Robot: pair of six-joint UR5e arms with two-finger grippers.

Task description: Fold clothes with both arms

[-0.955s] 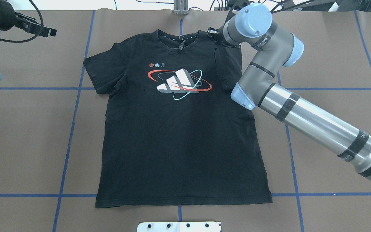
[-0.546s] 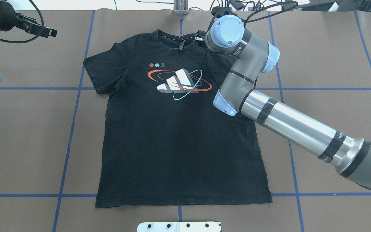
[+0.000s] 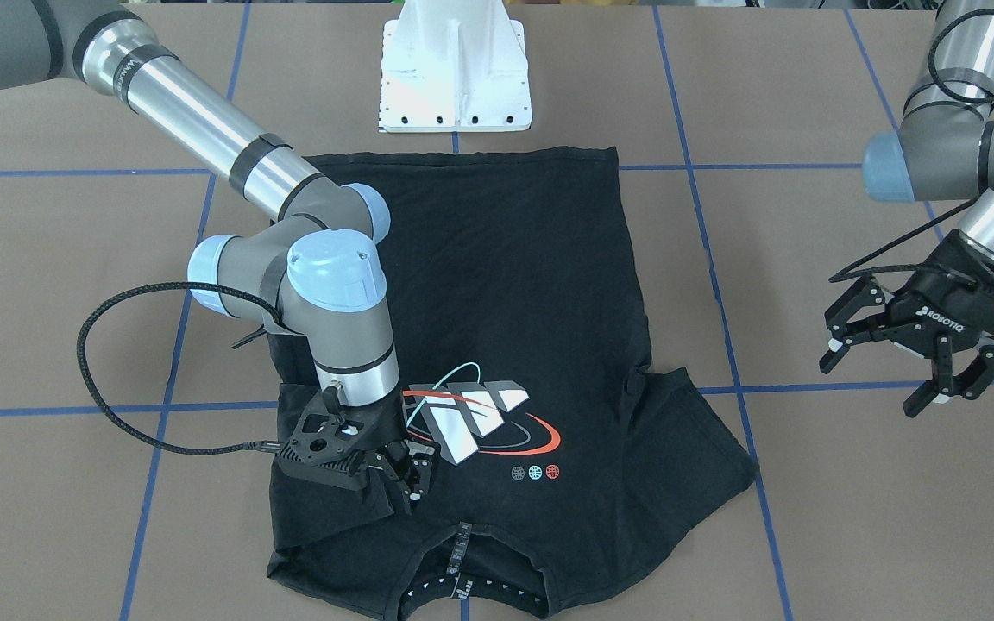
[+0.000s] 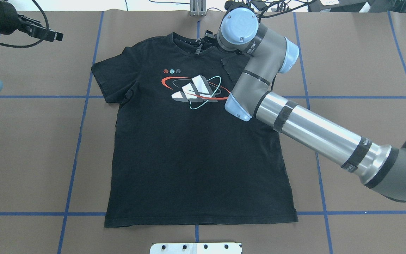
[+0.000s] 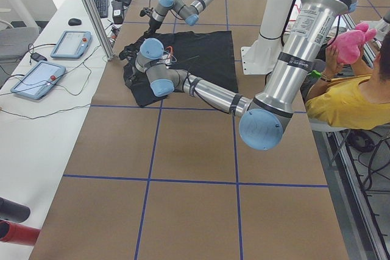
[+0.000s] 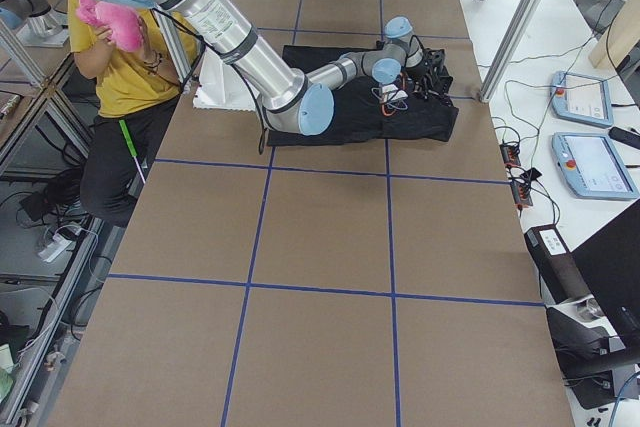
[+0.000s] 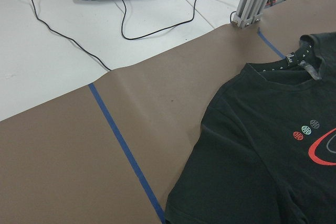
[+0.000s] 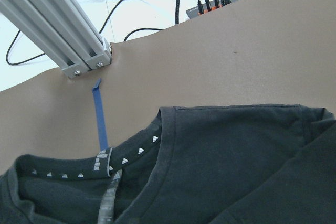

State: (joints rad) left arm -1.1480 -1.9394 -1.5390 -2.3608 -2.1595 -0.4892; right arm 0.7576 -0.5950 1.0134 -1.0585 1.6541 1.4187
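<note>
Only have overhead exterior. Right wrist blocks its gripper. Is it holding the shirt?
Observer: In the front-facing view the right gripper is letting go of the folded-over sleeve of the T-shirt.
Operator: Left gripper open?
Observer: Yes. The left gripper is open over the bare table, apart from the shirt.
Operator: Anyone near the cell?
Observer: The side views show a seated person in yellow beside the robot's base, holding a pink plush toy.

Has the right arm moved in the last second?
Yes. The right arm has swung toward the shirt's collar, dragging the folded sleeve inward across the T-shirt.
</note>
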